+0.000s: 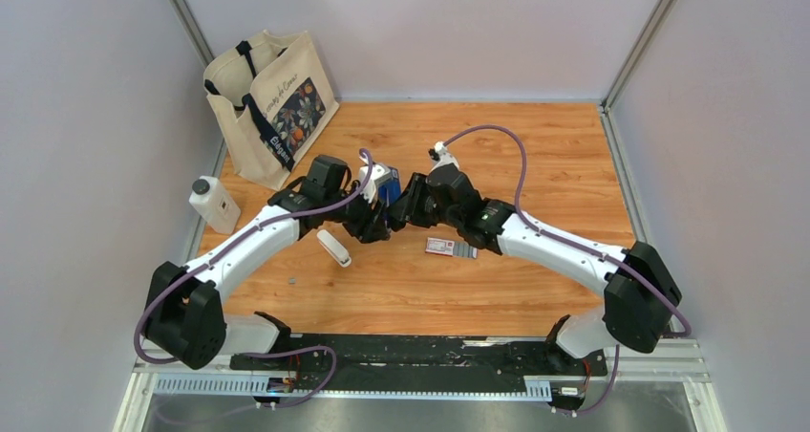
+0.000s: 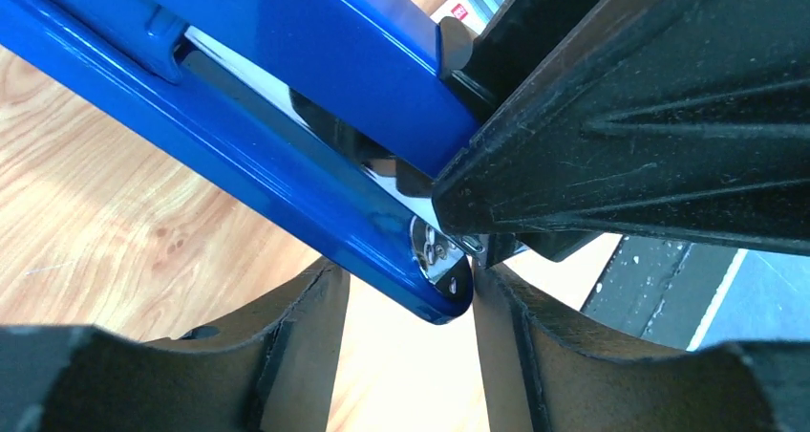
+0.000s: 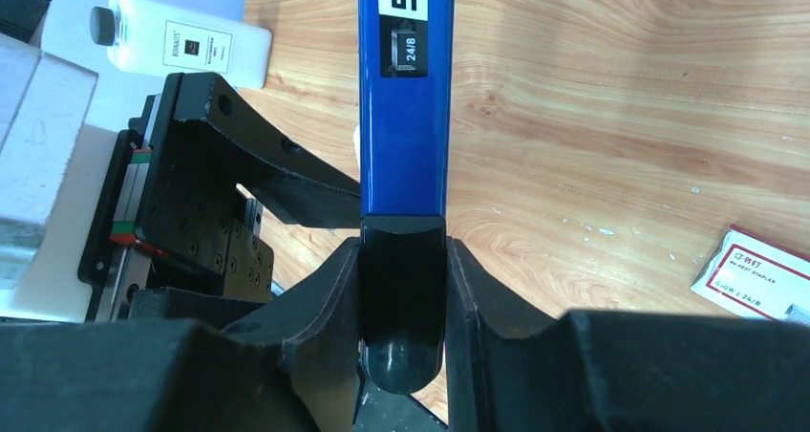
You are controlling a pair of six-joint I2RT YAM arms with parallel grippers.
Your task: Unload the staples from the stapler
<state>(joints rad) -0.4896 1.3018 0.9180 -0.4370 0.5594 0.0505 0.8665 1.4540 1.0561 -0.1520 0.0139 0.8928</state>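
Observation:
The blue stapler [image 1: 389, 191] is held off the table between both grippers at the table's middle. In the left wrist view its blue top and base [image 2: 287, 164] are spread apart, with shiny metal between them. My left gripper [image 2: 406, 279] has its fingertips against the rounded end of the blue base. My right gripper [image 3: 403, 260] is shut on the stapler's dark end, and the blue bar [image 3: 403, 117] runs straight away from it. In the top view the left gripper [image 1: 375, 217] and the right gripper [image 1: 401, 207] meet nose to nose.
A red-and-white staple box [image 1: 441, 247] lies on the wood just right of the grippers and shows in the right wrist view [image 3: 755, 274]. A small white object [image 1: 333, 248] lies left of them. A white bottle [image 1: 215, 205] and a tote bag [image 1: 272, 102] stand at the far left.

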